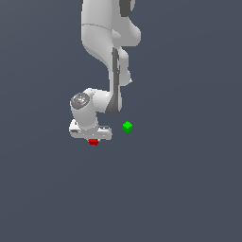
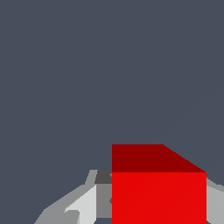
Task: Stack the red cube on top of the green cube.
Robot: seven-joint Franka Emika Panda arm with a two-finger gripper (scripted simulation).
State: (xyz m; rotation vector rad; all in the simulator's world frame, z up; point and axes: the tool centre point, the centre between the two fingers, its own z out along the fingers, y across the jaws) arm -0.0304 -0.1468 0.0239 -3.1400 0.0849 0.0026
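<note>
The Panda arm [image 1: 111,52] bends down out of the top of the scene, elbow high, and its wrist and hand sit low over the flat grey floor [image 1: 189,189]. The gripper [image 1: 93,139] points straight down. The red cube [image 1: 93,141] is right between the jaws, its lower part showing just under the hand. From the wrist view the red cube [image 2: 158,197] fills the space between the fingers [image 2: 83,205], which look pressed against its sides, so I'd say the jaws are clamped on it. Whether it has left the floor I can't tell.

The green cube [image 1: 127,126] sits on its own, off to the exterior view's right of the jaws and a little higher in that picture, near but clearly apart. It does not appear in the wrist view. The coming move turns on that offset: lift, carry across, and settle squarely over the green one.
</note>
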